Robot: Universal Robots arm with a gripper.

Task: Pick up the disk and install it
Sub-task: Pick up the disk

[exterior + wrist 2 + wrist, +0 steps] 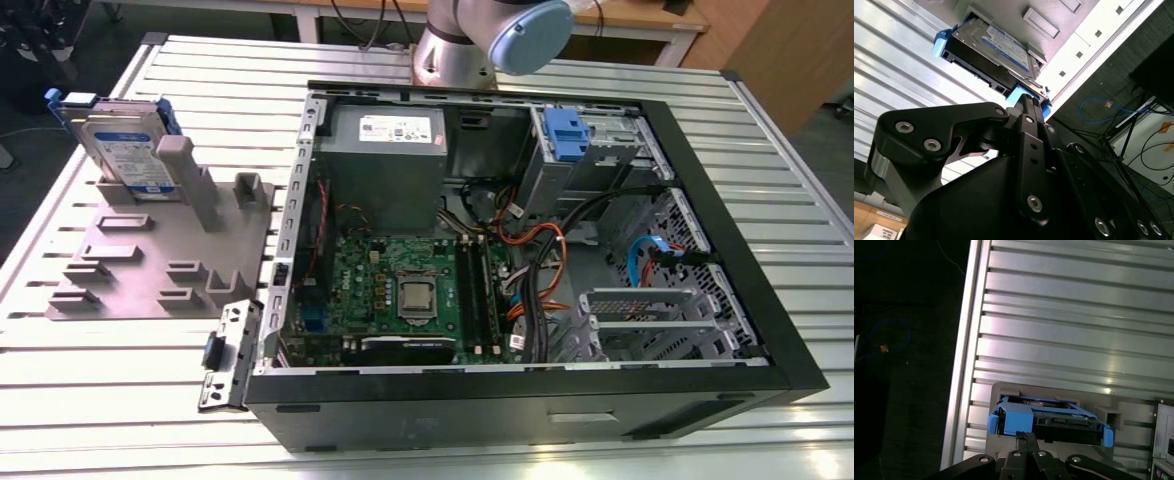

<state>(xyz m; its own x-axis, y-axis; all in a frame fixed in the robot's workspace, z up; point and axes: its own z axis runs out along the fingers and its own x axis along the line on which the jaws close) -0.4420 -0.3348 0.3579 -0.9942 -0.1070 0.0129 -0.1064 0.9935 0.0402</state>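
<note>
Approaching the disk (123, 140) for pickup; nothing grasped yet.
Hovering short of it, gripper (1026, 436) fingertips pressed together (so the first wrist view suggests) and holding nothing; by judgement, calls for parting them and squaring to the blue bracket (1009, 420). Stored on edge in a slot of the grey holder (134, 250), just beside the open computer case (534, 385) on the exterior view's left, itself housing motherboard (387, 270), power-supply box (384, 160) and cables (534, 250).

the disk (127, 140) stands in the fixture (134, 265), the case (534, 410) to the exterior view's right.
</note>
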